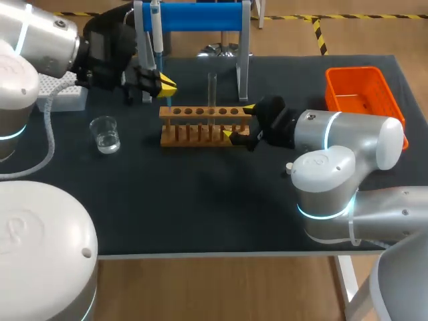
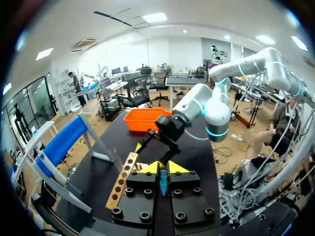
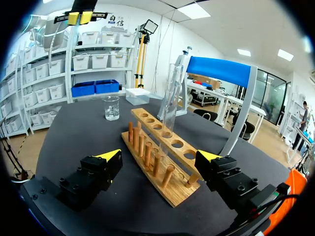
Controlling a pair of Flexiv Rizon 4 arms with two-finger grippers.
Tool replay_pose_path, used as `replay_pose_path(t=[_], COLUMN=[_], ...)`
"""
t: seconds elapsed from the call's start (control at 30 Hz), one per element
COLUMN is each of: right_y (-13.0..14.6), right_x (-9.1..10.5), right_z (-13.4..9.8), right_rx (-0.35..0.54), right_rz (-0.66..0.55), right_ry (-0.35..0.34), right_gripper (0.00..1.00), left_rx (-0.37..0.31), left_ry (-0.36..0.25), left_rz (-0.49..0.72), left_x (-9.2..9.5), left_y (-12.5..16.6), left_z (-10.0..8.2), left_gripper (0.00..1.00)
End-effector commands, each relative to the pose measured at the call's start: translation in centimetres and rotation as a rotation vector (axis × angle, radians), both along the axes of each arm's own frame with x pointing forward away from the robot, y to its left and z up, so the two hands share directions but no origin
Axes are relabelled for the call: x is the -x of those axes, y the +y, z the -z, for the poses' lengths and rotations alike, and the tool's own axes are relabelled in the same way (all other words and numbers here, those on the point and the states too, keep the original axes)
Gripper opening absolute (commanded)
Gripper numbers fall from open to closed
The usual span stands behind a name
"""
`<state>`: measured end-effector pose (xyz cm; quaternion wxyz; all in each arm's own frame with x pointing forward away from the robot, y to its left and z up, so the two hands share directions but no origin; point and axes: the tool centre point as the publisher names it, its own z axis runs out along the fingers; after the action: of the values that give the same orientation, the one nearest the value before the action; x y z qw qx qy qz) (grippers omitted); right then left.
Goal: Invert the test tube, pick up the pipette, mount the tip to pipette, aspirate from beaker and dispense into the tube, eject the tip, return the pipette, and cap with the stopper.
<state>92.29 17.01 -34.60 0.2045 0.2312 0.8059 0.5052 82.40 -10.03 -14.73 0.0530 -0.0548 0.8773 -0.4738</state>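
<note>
A clear test tube stands upright in the wooden rack. My right gripper is open, with one finger on each side of the rack's right end. My left gripper hangs above the rack's left end, shut on a slim blue piece that looks like a pipette tip pointing down. The pipette hangs at the left end of the blue stand. A glass beaker with clear liquid sits left of the rack. A small white stopper lies by my right arm.
An orange basket stands at the back right. A white tip box sits at the back left. The stand's metal legs rise just behind the rack.
</note>
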Motion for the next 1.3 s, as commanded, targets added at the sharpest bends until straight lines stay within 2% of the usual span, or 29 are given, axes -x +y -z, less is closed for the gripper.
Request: replay_pose_path(t=[0.03, 0.13, 0.5, 0.63, 0.87, 1.03, 1.3], right_y=[-0.1, -0.1, -0.1, -2.7, -5.7, -6.0, -5.0], right_x=[0.0, 0.0, 0.0, 1.6, 4.3, 5.9, 7.7], right_z=[0.0, 0.0, 0.0, -1.7, -3.8, -5.8, -8.8], right_rx=[-0.002, -0.002, -0.002, -0.033, -0.111, -0.198, -0.294], right_rz=[-0.002, -0.002, -0.002, -0.050, -0.158, -0.281, -0.408], right_ry=[0.000, 0.000, 0.000, -0.046, -0.074, -0.074, -0.091], right_gripper=[1.00, 1.00, 1.00, 1.00, 1.00, 1.00, 1.00], left_rx=[-0.030, -0.037, -0.037, -0.037, -0.037, -0.037, -0.037], left_ry=[0.022, 0.032, 0.032, 0.032, 0.032, 0.032, 0.032], left_rz=[0.033, 0.055, 0.055, 0.055, 0.055, 0.055, 0.055], left_x=[-0.9, -1.1, -1.1, -1.1, -1.1, -1.1, -1.1], left_y=[-2.2, -3.1, -3.1, -3.1, -3.1, -3.1, -3.1], left_z=[-0.2, -0.2, -0.2, -0.2, -0.2, -0.2, -0.2], left_gripper=[0.00, 0.00, 0.00, 0.00, 0.00, 0.00, 0.00])
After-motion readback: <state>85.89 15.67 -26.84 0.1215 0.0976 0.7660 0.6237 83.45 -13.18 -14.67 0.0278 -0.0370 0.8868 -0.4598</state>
